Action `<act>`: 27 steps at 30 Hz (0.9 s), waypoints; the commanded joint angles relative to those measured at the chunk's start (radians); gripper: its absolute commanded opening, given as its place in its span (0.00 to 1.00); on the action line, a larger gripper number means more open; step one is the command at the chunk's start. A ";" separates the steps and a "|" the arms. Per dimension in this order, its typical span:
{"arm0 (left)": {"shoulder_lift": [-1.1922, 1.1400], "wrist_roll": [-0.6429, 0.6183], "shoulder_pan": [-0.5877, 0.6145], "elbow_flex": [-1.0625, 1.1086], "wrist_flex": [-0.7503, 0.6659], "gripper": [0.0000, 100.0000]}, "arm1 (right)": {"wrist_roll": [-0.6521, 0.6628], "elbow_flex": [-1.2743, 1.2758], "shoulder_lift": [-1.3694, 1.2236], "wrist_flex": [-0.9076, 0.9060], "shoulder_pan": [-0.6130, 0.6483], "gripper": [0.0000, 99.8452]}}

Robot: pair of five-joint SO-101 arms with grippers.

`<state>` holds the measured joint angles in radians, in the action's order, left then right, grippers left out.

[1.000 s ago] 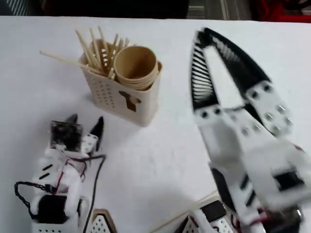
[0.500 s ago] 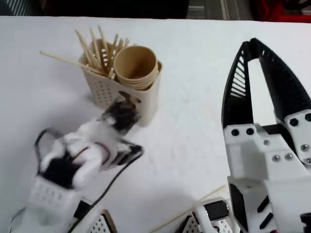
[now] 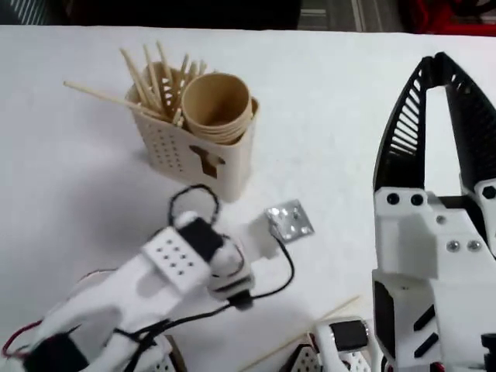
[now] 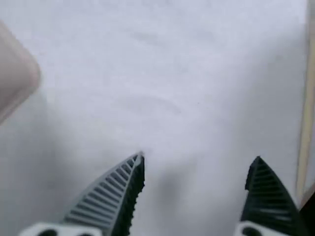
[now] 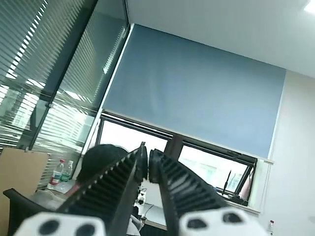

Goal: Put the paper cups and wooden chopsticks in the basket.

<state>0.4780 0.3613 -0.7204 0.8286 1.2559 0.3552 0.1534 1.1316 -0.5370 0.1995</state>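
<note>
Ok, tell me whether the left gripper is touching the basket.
Apart. The left wrist view shows bare table between the left gripper and the basket.

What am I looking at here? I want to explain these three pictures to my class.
Two small robot arms sit at a white table. The high view looks down from a fixed camera; the other two come from a camera on each arm's wrist. On the table stands a basket holding paper cups and wooden chopsticks. One loose chopstick lies near the arms' bases. The left gripper is open above bare table, holding nothing. The right gripper is shut, empty, and points up into the room.
</note>
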 commanded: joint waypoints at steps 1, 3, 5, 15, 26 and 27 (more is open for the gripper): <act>-0.091 -0.002 -0.062 -0.052 -0.063 0.32 | 0.005 -0.008 -0.005 0.019 -0.008 0.02; -0.150 -0.034 -0.091 -0.057 -0.100 0.32 | 0.005 -0.008 -0.005 0.019 -0.008 0.02; -0.200 -0.083 -0.122 -0.060 -0.141 0.32 | 0.005 -0.008 -0.004 0.019 -0.008 0.02; -0.360 -0.212 -0.217 -0.143 -0.199 0.32 | 0.008 -0.008 -0.004 0.019 -0.008 0.02; -0.414 -0.330 -0.288 -0.195 -0.201 0.32 | 0.009 -0.008 -0.004 0.019 -0.008 0.02; -0.414 -0.330 -0.302 -0.196 -0.206 0.32 | 0.009 -0.008 -0.004 0.019 -0.008 0.02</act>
<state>0.0560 0.0468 -0.9782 0.6736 1.0503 0.3567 0.1534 1.1316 -0.5370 0.2041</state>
